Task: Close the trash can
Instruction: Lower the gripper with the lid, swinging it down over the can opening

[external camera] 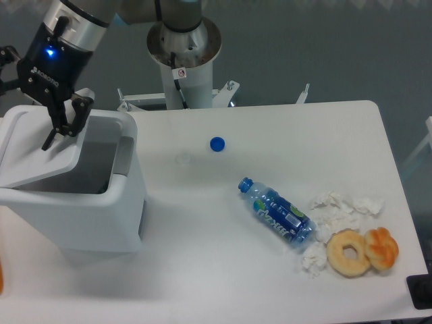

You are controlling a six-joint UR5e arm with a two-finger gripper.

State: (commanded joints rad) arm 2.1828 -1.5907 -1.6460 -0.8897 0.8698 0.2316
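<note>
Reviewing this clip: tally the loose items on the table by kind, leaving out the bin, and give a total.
Plastic bottle: 1
Blue bottle cap: 1
Doughnut: 1
Bread roll: 1
Crumpled tissue, one scattered cluster: 1 (separate pieces too jumbled to count)
Total: 5

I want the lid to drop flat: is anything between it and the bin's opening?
Nothing visible. The lid slopes over the trash can, partly down, with the gripper at its upper edge. The part of the opening that shows looks bare; what lies under the lid is hidden.
</note>
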